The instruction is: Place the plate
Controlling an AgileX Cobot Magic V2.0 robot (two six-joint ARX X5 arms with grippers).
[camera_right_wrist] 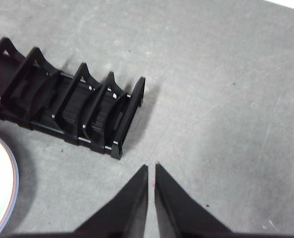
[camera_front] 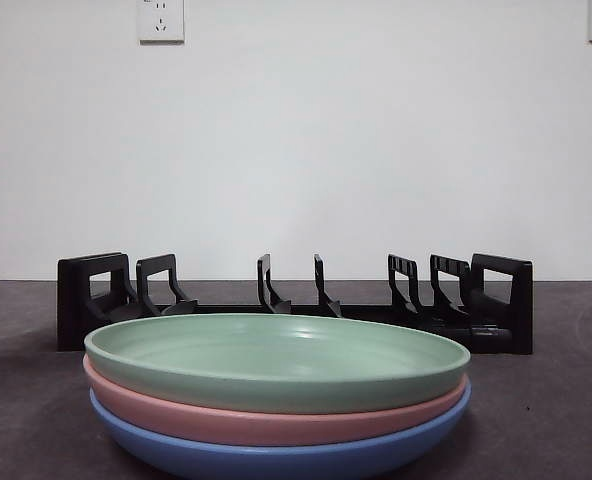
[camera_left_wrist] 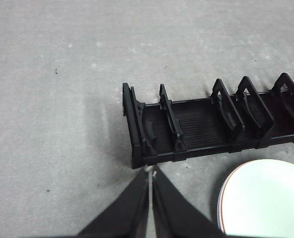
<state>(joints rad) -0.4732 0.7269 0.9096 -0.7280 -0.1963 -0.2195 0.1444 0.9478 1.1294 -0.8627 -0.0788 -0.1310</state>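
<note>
With both hands empty and nearly closed, I should open the left hand (camera_left_wrist: 150,173), grip the green plate (camera_front: 276,362) by its rim, and slot it upright into the rack (camera_front: 296,305).

The left pincer (camera_left_wrist: 150,174) shows as two matte black jaws, each a long flat wedge that is broad at the base and narrows to a fine tip. Their inner edges run straight and nearly parallel with only a thin slit between them, and a small pale glint sits at the very tips. The right pincer (camera_right_wrist: 151,169) has the same build: two plain black triangular jaws, smooth-faced, with sharp pointed ends and a narrow gap between them. A tiny reddish speck shows in that gap near the tips. No cables, screws or printed markings can be made out on either pair. In the front view, neither arm appears.
</note>
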